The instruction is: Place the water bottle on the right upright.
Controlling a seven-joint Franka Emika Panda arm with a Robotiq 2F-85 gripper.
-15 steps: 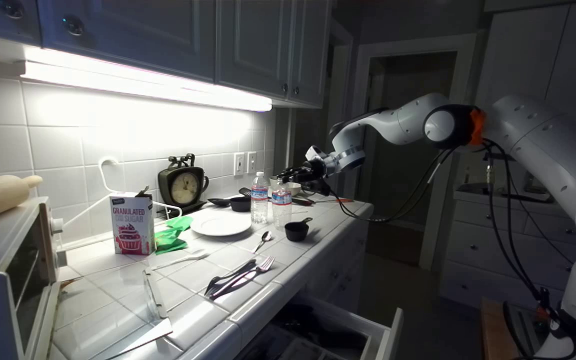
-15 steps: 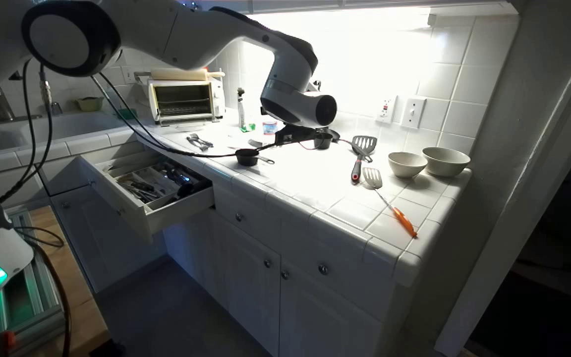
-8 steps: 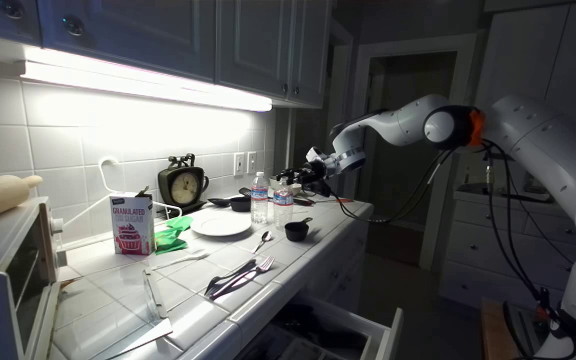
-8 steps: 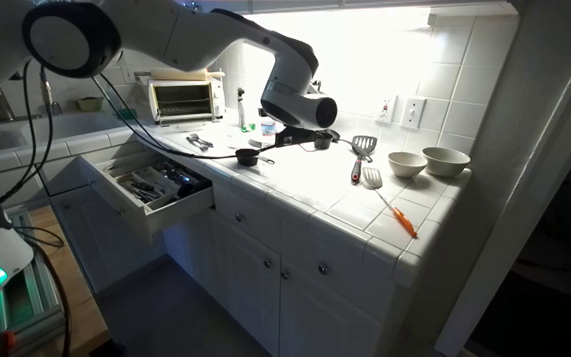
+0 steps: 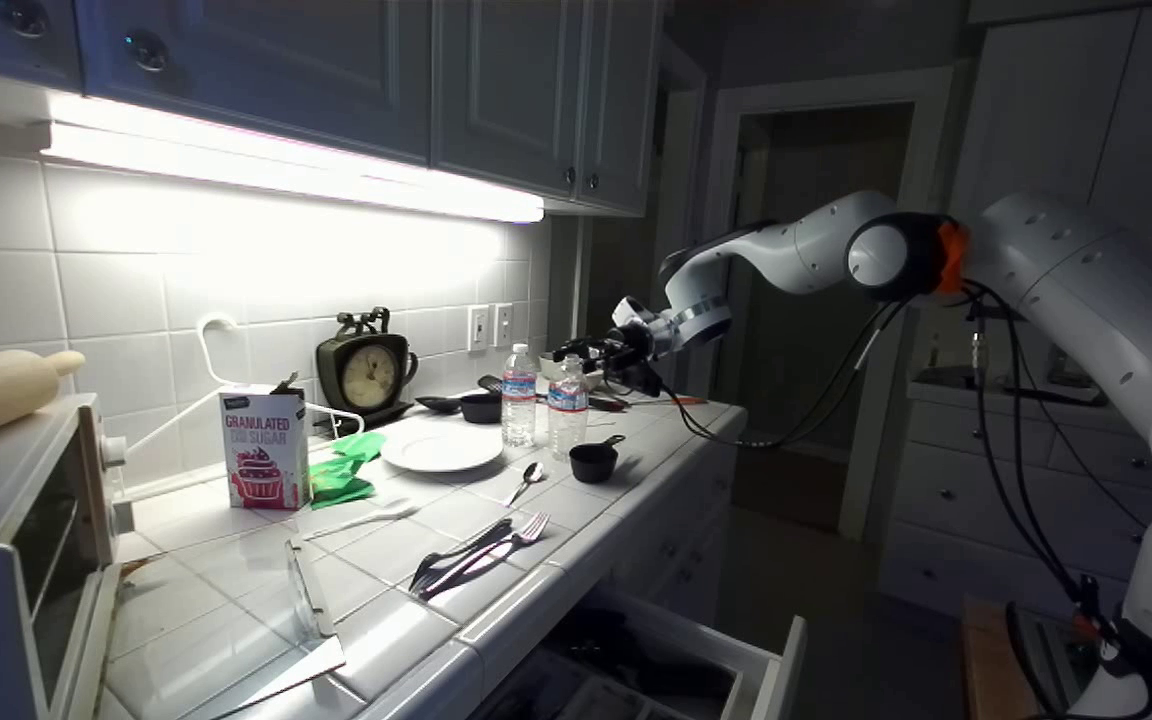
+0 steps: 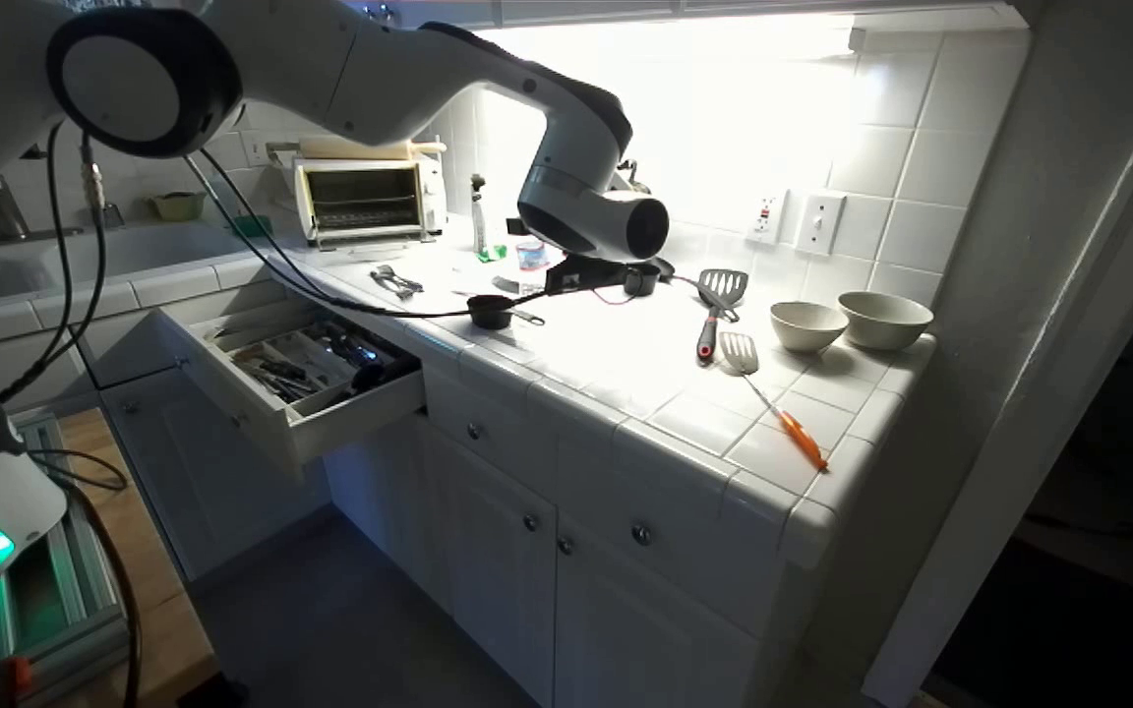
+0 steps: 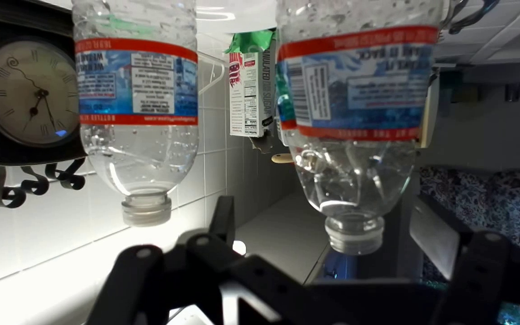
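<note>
In an exterior view, the front edge of the counter (image 5: 656, 440) slants past the water bottle (image 5: 566, 408) at 4 o'clock, and the pulled-out drawer (image 5: 781, 667) is lower down at 5 o'clock. A black cup (image 5: 593, 463) sits near the bottle at 5 o'clock, with a spoon (image 5: 528, 478) at 7 o'clock and a plate (image 5: 441, 452) at 8 o'clock. A second bottle (image 5: 519, 397) stands close by at 9 o'clock, so that side is tight. There is more room another way: in an exterior view, a big patch of white tile (image 6: 596, 349) runs from the cup to a black flipper (image 6: 707, 336) at 3 o'clock.

The claw (image 7: 325, 219) is spread wide, with its two fingers (image 7: 436, 234) well apart. In an exterior view it is up by the bottle's top, at 1 o'clock. The wrist view is upside down, so there the bottle is at 12 o'clock from the claw and its cap (image 7: 356, 237) points to 6 o'clock. The cap shows between the fingers, with a gap on each side, the smaller one at 3 o'clock. How deep it sits there is hard to tell.

The bottle stands up straight on the counter. It is see-through plastic, with a pale cap and a blue label (image 7: 364, 85) that has a red stripe along both edges. Little dots speckle its lower part, and shiny streaks show near the cap.
</note>
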